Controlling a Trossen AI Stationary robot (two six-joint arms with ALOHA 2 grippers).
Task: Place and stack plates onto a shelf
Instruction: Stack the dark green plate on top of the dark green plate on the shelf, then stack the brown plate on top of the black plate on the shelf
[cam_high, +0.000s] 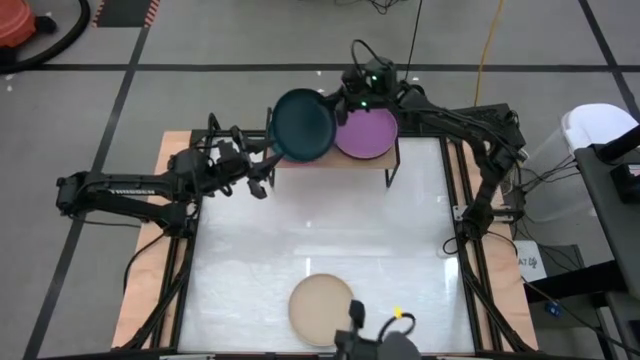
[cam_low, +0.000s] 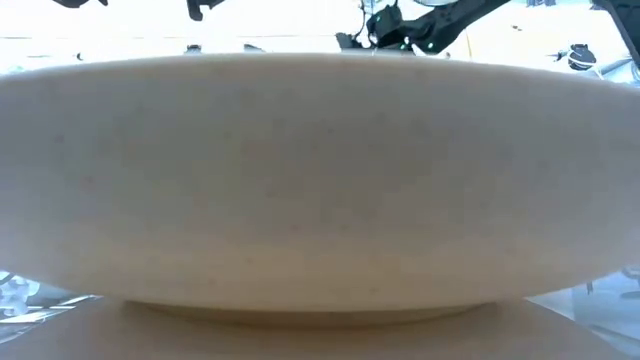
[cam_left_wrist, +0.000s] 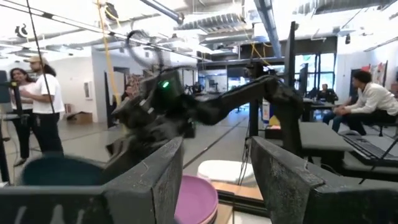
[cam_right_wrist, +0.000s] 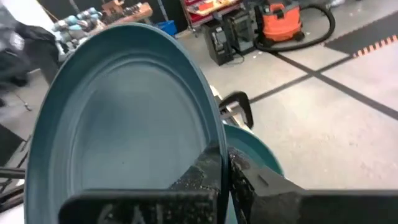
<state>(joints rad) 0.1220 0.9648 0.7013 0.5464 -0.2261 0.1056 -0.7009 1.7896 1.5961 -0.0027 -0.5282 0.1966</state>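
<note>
Dark teal plate (cam_high: 303, 125) held above the shelf's (cam_high: 385, 160) left half, at 12 o'clock on the table (cam_high: 330, 240), tilted, its rim clamped between the closed fingers of the right gripper (cam_right_wrist: 225, 167). In the right wrist view, pinched at its near edge, with a second teal plate (cam_right_wrist: 258, 155) lying beneath. Purple plate (cam_high: 366, 132) resting on the shelf's right half, just beside the teal one. Right arm reaching in from 3 o'clock, bent over the shelf's back edge, wrist above the purple plate.

Left gripper (cam_high: 262, 172) at 10 o'clock, just beside the shelf's left end, fingers (cam_left_wrist: 152, 183) spread apart and holding nothing; left arm extended from 9 o'clock.

Beige plate (cam_high: 321, 306) lying flat at 6 o'clock near the table's front edge, well apart from the shelf, filling the low view. White tabletop bare between it and the shelf.
</note>
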